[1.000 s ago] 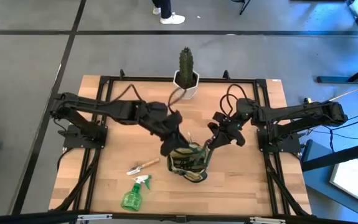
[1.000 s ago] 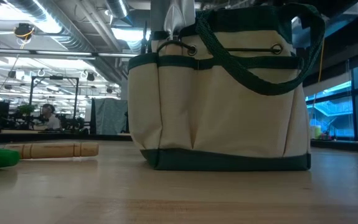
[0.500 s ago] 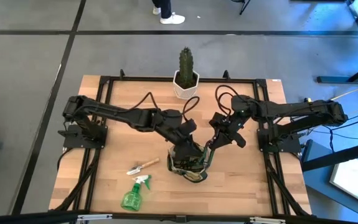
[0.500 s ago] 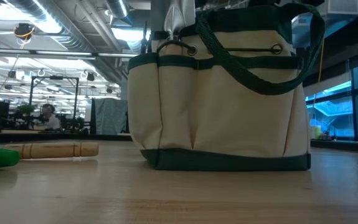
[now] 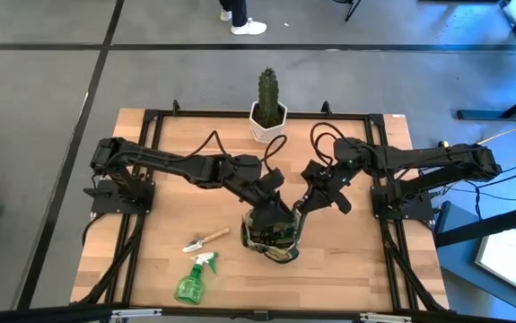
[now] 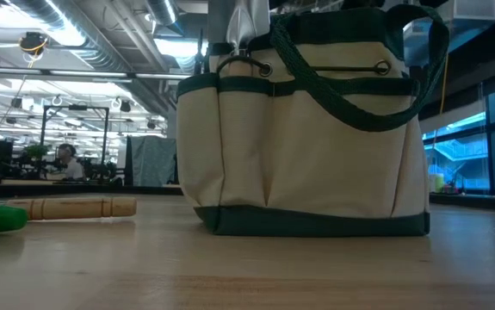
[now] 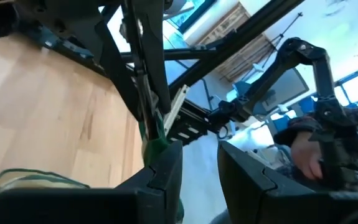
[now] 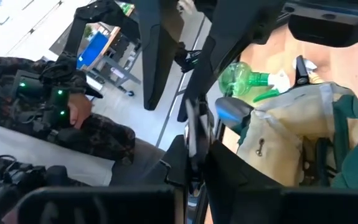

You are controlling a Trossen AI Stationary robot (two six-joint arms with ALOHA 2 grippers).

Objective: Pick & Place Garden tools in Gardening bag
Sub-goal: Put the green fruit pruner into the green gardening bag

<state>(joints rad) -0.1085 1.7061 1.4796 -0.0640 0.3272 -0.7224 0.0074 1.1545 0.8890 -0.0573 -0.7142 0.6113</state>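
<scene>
Bag (image 5: 273,235) mid-table, soft, rim sags | left gripper (image 5: 271,212) over its mouth, narrow, I can't tell what it holds | right gripper (image 5: 303,208) pinched shut at rim | trowel (image 5: 205,239) beside bottle (image 5: 192,280): stiff, light, I'd grab handle

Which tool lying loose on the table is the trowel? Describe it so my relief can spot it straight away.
Start at the gardening bag near the table's middle, where both arms meet. Just to its left on the bare wood lies the trowel: short, with a pale wooden handle and a silver blade. The only loose thing beside it is the translucent green spray bottle.
</scene>
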